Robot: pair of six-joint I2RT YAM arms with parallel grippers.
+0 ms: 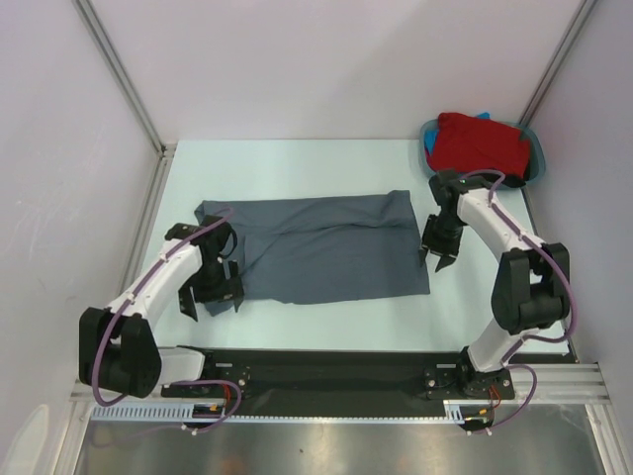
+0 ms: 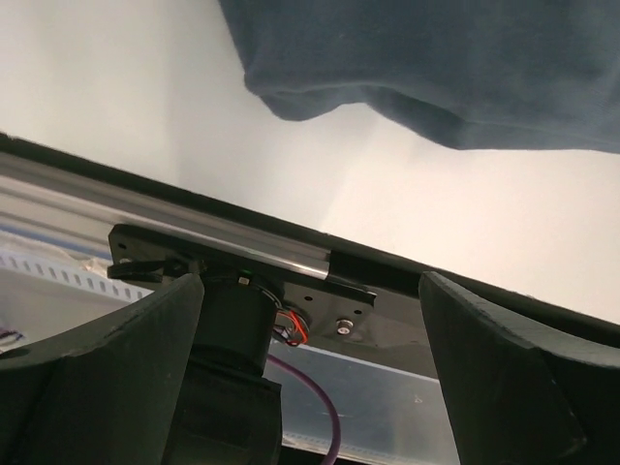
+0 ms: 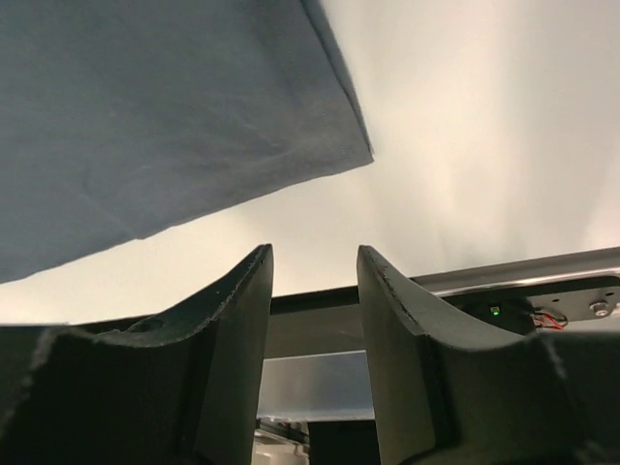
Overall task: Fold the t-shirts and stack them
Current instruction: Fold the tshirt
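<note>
– Left gripper (image 1: 211,297) is spread as wide as it goes and has hold of nothing. It hangs at about 8 o'clock from the middle of the grey t-shirt (image 1: 316,247), just off the cloth's near-left corner.

– And the right gripper (image 1: 435,259)?

– Roughly half open, also empty. Its wrist view shows the table's dark edge and metal frame between the fingers, with the shirt's corner just beyond them. It sits at the shirt's 3 o'clock edge.

– Where are the shirts?

– The grey one lies flat as a wide rectangle mid-table, with a few creases. The red t-shirt (image 1: 480,143) is heaped in the teal tub (image 1: 537,148) at about 1 o'clock, with a bit of blue cloth (image 1: 428,146) beside it.

– So what is the step?

– My guess is taking two edges of the grey shirt for the next fold. Neither arm has cloth yet.

– How would you do it well?

– Bring each gripper low so one finger slides under the hem. Pinch at matching heights on the 9 and 3 o'clock sides and catch every layer at once. Lift only enough to clear the table, carry both edges together, then lay them down square. If only one layer is pinched, the fold will skew. Dragging the cloth would likely deepen the creases near 9 o'clock.
</note>
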